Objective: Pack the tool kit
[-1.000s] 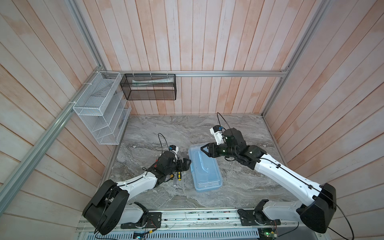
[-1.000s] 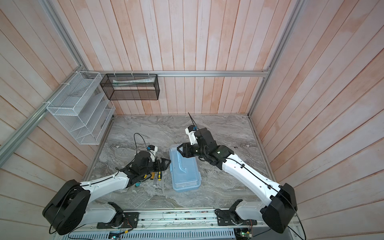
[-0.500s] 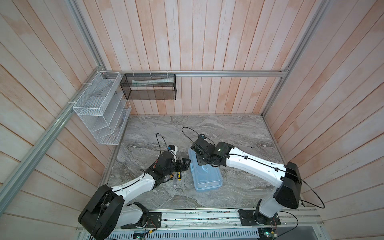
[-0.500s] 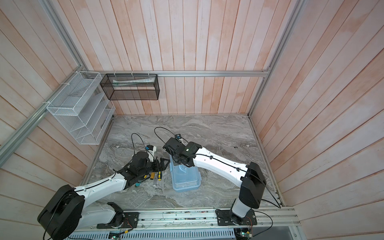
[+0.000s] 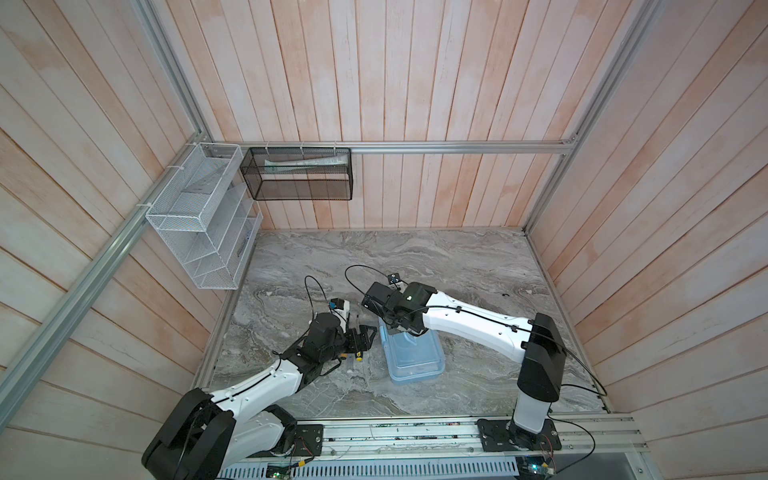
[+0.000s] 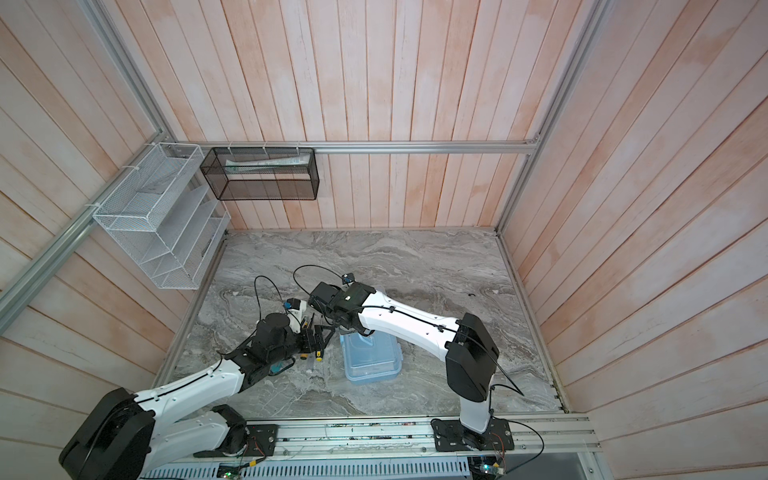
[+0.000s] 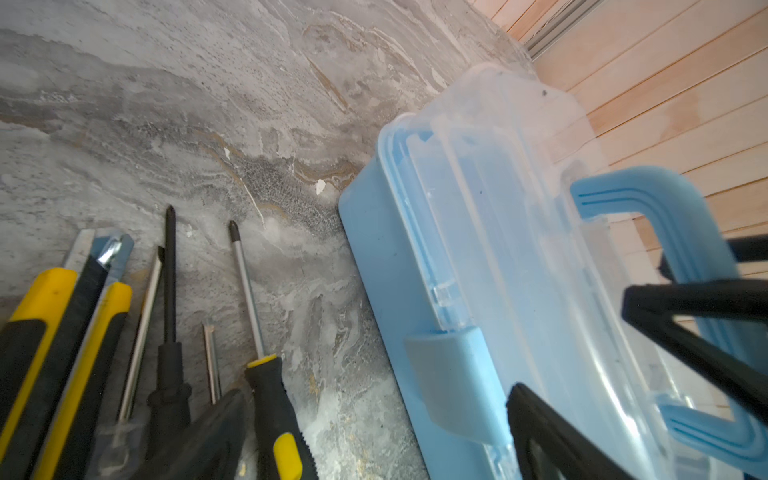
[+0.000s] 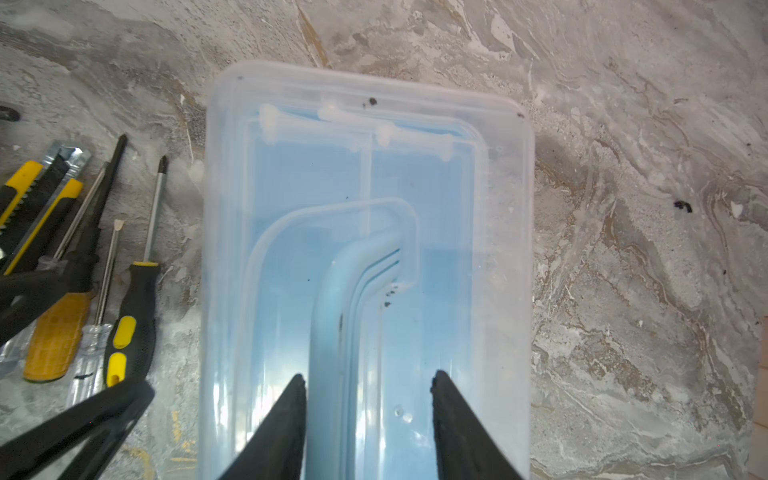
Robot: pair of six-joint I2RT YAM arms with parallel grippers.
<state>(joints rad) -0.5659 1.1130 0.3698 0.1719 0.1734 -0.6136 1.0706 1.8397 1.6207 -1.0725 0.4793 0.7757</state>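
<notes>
Site: marble-patterned table (image 5: 457, 266) walled in wood planks, seen in both top views.
Tool kit: light-blue case (image 5: 415, 357) lies flat toward the table's front middle. Its see-through lid (image 8: 291, 166) is down on the base, and a side latch (image 7: 453, 374) is folded over the rim.
Handle: light-blue handle (image 8: 332, 332) stands raised off the lid.
Right arm: right gripper (image 8: 368, 378) hangs over the lid with its fingers parted astride the handle. One finger (image 8: 286, 424) sits close against the handle's edge, a gap shows at the other, and nothing is clamped.
Left arm: left gripper (image 5: 365, 336) hovers just beside the case, above the tool handles. Its fingers are spread wide and hold nothing.
Tools: cutter (image 7: 62, 332), yellow-black screwdriver (image 8: 137, 299), orange-handled screwdriver (image 8: 58, 332), clear-handled screwdriver (image 8: 93, 345) and black screwdriver (image 7: 169, 291) lie side by side on the table. They are outside the case, along its long side.
Wall fittings: white wire-mesh rack (image 5: 199, 224); black mesh basket (image 5: 299, 187) holding a pale tube (image 5: 303, 164).
Markings: print on the tube is too small to read.
</notes>
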